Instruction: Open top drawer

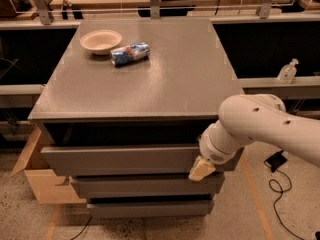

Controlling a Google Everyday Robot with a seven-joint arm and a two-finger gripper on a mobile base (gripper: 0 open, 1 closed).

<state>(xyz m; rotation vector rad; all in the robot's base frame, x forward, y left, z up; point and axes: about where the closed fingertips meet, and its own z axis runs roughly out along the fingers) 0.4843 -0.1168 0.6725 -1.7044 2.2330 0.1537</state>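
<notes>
The top drawer is the widest grey front, just under the grey tabletop, with a dark gap above it. Two narrower grey drawer fronts, the middle drawer and the bottom drawer, sit below it. My gripper, tan-tipped at the end of the white arm, is at the right end of the top drawer front, at its lower edge, over the gap above the middle drawer. The arm hides the drawer's right corner.
A white bowl and a blue and silver can lie on the tabletop at the back left. A cardboard box stands on the floor at the cabinet's left. Cables lie on the floor at the right. A clear bottle stands on the right ledge.
</notes>
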